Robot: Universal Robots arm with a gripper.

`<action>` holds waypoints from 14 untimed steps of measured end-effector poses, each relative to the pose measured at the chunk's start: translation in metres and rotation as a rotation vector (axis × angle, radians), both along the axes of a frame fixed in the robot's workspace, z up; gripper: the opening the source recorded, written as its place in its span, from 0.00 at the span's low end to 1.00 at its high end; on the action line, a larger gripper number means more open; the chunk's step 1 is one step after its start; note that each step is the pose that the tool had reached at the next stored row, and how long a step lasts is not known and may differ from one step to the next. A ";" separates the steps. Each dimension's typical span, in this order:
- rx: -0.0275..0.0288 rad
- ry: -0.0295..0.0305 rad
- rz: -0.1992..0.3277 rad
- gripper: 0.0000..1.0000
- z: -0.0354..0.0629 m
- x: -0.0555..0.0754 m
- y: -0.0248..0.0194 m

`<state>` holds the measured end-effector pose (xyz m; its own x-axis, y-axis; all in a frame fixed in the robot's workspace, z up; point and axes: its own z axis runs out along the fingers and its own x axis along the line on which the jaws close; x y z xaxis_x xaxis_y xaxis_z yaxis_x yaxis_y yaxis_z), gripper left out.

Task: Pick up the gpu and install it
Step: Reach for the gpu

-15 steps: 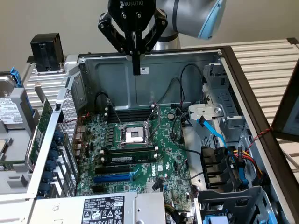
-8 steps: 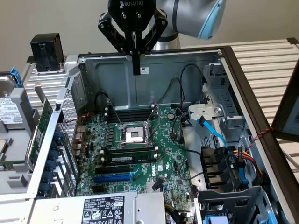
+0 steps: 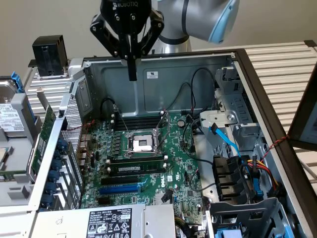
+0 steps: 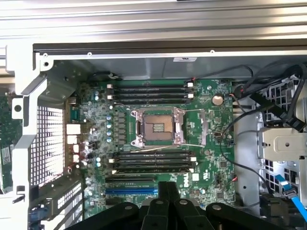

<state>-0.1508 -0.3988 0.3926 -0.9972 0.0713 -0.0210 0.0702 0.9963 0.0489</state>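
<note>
My gripper [image 3: 132, 73] hangs above the back wall of the open computer case [image 3: 119, 84], its two fingers pressed together, shut with nothing between them. In the wrist view the fingertips [image 4: 169, 189] sit over the lower part of the large green motherboard [image 4: 211, 96], just beyond the blue expansion slot [image 4: 132, 190]. That slot [image 3: 121, 189] holds no card. A green circuit card [image 3: 45, 125] stands on edge outside the case's perforated wall, at the exterior view's left. No fan shroud shows on it, so I cannot tell whether it is the gpu.
The CPU socket [image 3: 143, 144] stands open mid-board, and RAM sticks [image 3: 136, 167] fill slots beside it. Black and blue cables [image 3: 225, 141] and drive cages crowd the exterior view's right side. A power supply [image 3: 111, 223] lies at the front, and a hard drive [image 3: 10, 116] sits outside on the left.
</note>
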 end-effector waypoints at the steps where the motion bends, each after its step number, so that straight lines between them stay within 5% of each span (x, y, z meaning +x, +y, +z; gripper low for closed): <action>1: -0.0001 0.0000 0.000 0.11 0.0000 -0.005 0.0000; 14: 0.0000 0.0013 0.000 0.11 -0.0016 -0.064 0.0001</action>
<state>-0.2144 -0.3987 0.3910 -0.9973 0.0711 -0.0197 0.0701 0.9963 0.0488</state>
